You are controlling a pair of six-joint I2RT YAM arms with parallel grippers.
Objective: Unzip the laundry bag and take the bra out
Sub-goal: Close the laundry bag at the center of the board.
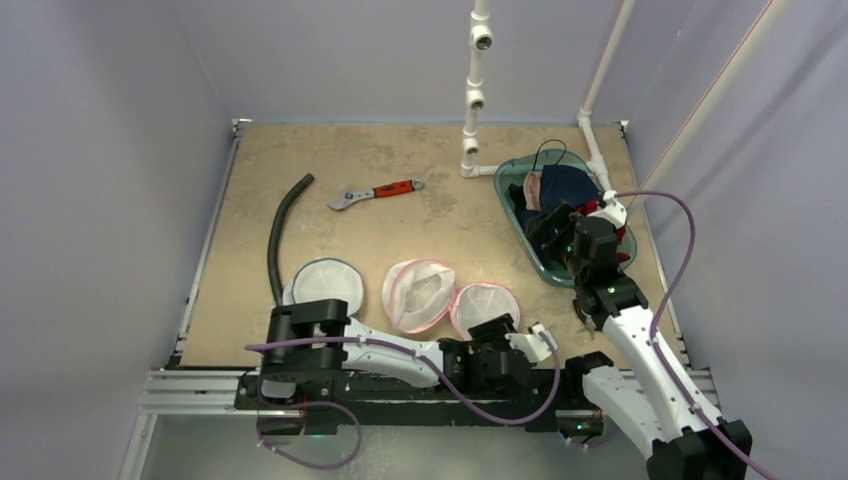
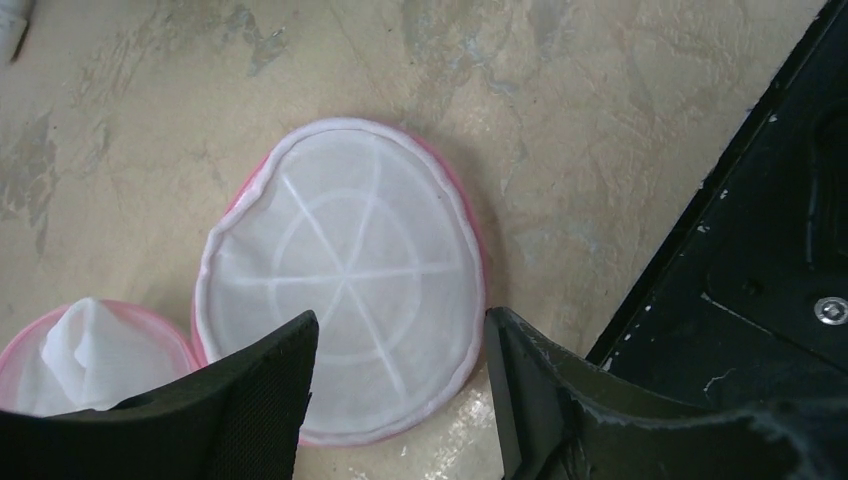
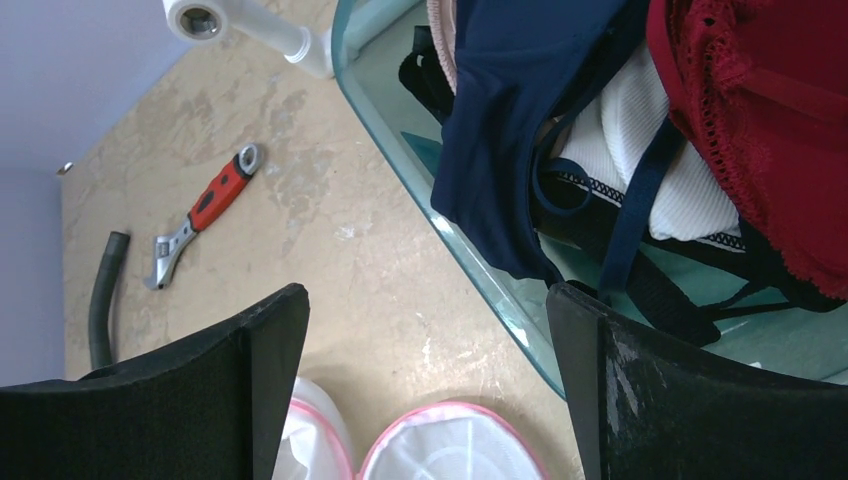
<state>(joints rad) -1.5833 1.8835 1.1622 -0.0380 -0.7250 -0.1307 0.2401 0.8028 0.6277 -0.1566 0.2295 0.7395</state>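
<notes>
Tan table [image 1: 440, 215], pink-rimmed laundry bag [image 2: 345, 270] just before wide-spread left claw [image 2: 400, 330]

The laundry bag [image 2: 340, 275] is white mesh with a spoked pattern and pink trim. The teal bin [image 3: 400, 170] holds a navy bra [image 3: 520, 100], a red lace piece [image 3: 760, 120] and, seemingly, white ribbed fabric [image 3: 660, 170]. The table [image 3: 330, 250] is mottled tan.
</notes>
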